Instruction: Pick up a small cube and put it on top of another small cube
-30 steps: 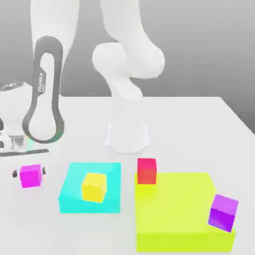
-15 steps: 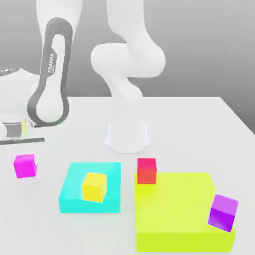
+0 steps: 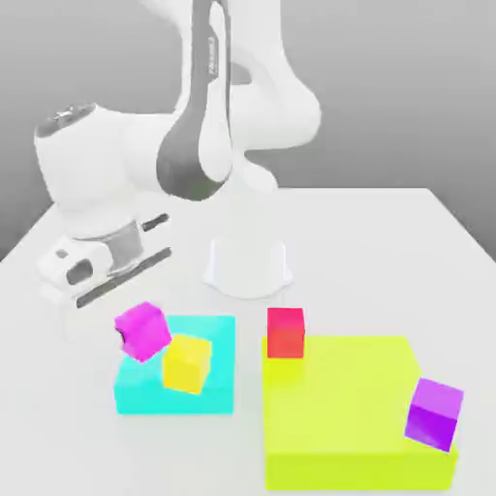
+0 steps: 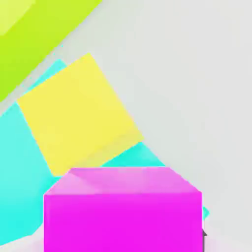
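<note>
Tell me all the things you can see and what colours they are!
magenta cube: 1, bright pink, held tilted above the cyan block's edge, beside the yellow cube
yellow cube: 1, yellow, on the cyan block
cyan block: 1, cyan, flat, on the table
red cube: 1, red, at the lime block's far corner
lime block: 1, lime, flat
purple cube: 1, violet, on the lime block
table: 1, white
tool: 1, shut on the magenta cube
</note>
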Controlling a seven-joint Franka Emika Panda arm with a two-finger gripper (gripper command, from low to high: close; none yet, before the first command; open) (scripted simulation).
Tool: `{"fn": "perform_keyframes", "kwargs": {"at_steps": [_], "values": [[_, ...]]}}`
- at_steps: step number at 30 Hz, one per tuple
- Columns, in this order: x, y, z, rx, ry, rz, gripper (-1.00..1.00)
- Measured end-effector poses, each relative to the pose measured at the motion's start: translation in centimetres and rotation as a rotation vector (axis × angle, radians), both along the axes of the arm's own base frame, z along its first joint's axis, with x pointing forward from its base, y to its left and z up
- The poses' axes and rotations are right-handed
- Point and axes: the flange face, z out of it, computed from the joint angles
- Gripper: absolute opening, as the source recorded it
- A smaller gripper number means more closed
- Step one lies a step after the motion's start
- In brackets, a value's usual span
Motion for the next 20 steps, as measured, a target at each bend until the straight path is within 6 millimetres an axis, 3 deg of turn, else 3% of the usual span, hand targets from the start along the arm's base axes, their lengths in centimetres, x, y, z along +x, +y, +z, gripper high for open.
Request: {"fn": "perform_keyframes", "kwargs": {"at_steps": [4,10,12,17,18,20], "values": [[-0.3,7.2,3.0,-0.014,-0.03,0.309,-1.0],[-4.0,15.0,6.5,-0.119,-0.097,0.712,-1.0],[-5.1,15.9,5.9,-0.145,-0.115,0.773,-1.0],[-5.3,16.2,1.4,-0.153,-0.121,0.793,-1.0],[-5.4,16.1,0.5,-0.154,-0.121,0.793,1.0],[-5.4,16.1,0.5,-0.154,-0.121,0.793,1.0]]}}
